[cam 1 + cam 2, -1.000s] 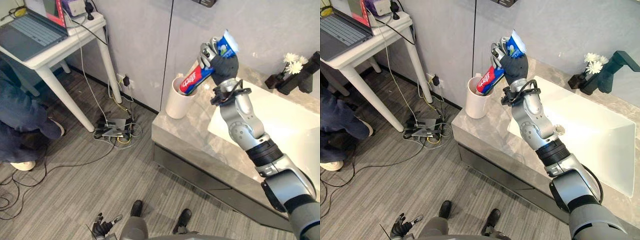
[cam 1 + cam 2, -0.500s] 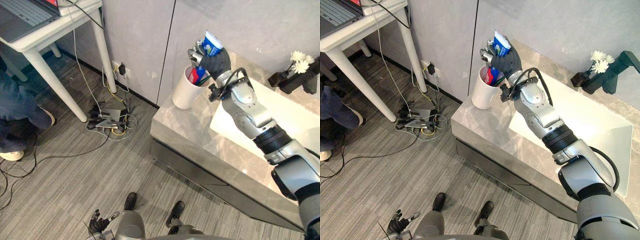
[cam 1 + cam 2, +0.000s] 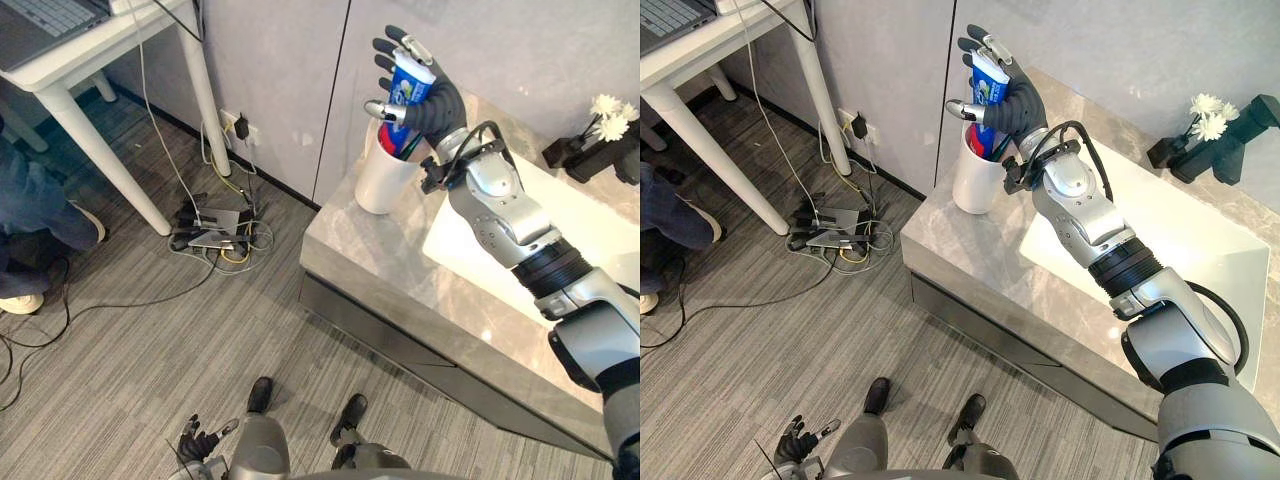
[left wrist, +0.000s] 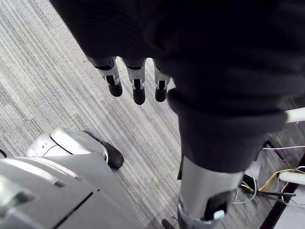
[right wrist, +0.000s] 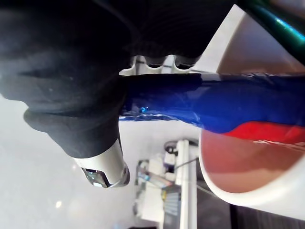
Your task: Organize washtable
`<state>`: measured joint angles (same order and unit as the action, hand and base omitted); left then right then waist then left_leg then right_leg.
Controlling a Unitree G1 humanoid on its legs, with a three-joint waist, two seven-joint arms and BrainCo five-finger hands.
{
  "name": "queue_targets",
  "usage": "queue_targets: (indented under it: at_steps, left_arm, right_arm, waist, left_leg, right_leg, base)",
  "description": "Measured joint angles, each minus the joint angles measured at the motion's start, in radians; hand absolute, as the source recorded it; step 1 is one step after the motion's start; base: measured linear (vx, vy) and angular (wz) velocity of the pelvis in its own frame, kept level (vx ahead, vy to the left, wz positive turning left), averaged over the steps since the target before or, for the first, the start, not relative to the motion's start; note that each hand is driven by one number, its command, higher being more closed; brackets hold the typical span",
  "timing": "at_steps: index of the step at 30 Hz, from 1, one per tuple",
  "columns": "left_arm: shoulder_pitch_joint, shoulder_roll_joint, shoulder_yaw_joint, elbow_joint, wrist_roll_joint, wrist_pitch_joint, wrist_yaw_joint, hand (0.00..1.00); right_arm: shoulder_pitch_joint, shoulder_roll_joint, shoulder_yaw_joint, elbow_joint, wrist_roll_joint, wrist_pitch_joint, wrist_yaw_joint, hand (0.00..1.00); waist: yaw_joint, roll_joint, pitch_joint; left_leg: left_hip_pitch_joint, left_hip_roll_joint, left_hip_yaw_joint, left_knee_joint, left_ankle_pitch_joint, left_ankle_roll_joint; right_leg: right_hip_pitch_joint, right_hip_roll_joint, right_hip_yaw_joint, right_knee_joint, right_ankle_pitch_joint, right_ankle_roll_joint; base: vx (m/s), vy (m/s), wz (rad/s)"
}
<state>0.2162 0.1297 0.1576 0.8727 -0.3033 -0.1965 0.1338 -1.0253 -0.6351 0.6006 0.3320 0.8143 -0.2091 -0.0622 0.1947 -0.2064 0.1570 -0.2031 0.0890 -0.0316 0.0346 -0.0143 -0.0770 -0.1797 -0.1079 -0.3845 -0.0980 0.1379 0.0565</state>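
— Two hands to account for. Nearest first?

— Left hand (image 4: 137, 88) hangs low at the robot's side above the grey floor, fingers loose and straight, nothing in it. Beyond it comes the washtable (image 3: 370, 250), a grey stone top with a white basin (image 3: 1180, 240) set in.

— And the working one?

— Right hand (image 3: 440, 105) is up over the white cup (image 3: 385, 190), which stands at the counter's left end by the wall. The toothpaste tube (image 3: 408, 80) has its lower end in the cup and its upper part leaning on the palm. Fingers are spread and nearly straight, thumb out to one side. It is a wide hand, and the tube rests against it rather than being gripped.

— Which step, then?

— Release, by my reading: the tube is in the cup and the grip is off. The next move likely calls for a clean lift up and away, so that no fingertip drags the tube out or tips the cup, which sits near the counter's end.

— Any lettering for the caption?

— The tube shows blue, red and white print, too small to make out. Nothing else is lettered. White flowers (image 3: 1207, 103) sit at the back by the wall.
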Motion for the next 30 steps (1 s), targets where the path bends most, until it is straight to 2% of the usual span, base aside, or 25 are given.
queue_targets:
  at_steps: [17, 26, 30]
  left_arm:
    - [0.001, 0.005, -0.002, 0.004, 0.0, 0.001, -0.001, 0.0]
    - [0.003, 0.012, 0.0, 0.004, 0.002, 0.001, -0.001, 0.0]
    - [0.003, 0.014, 0.0, 0.005, 0.002, 0.001, -0.001, 0.0]
  right_arm:
    - [0.0, -0.007, -0.004, -0.001, 0.0, 0.0, 0.001, 0.0]
    - [0.015, -0.067, -0.019, -0.083, 0.0, -0.003, 0.02, 0.0]
    - [0.036, -0.082, -0.053, -0.123, 0.0, -0.02, 0.022, 0.0]
  waist:
    - [-0.016, 0.001, 0.001]
    - [-0.03, 0.002, 0.001]
    - [-0.043, 0.001, 0.001]
  left_leg:
    - [0.015, 0.001, 0.014, -0.001, 0.0, 0.0]
    - [0.042, 0.004, 0.049, -0.003, -0.001, 0.001]
    - [0.044, 0.005, 0.059, -0.003, -0.001, 0.001]
  right_leg:
    - [0.001, 0.0, 0.018, 0.009, 0.0, 0.0]
    - [0.001, -0.001, 0.058, 0.025, 0.0, 0.0]
    - [-0.001, 0.0, 0.062, 0.026, 0.001, 0.0]
  base:
    - [0.0, 0.001, -0.01]
    - [-0.01, 0.018, -0.11]
    - [0.01, 0.009, -0.04]
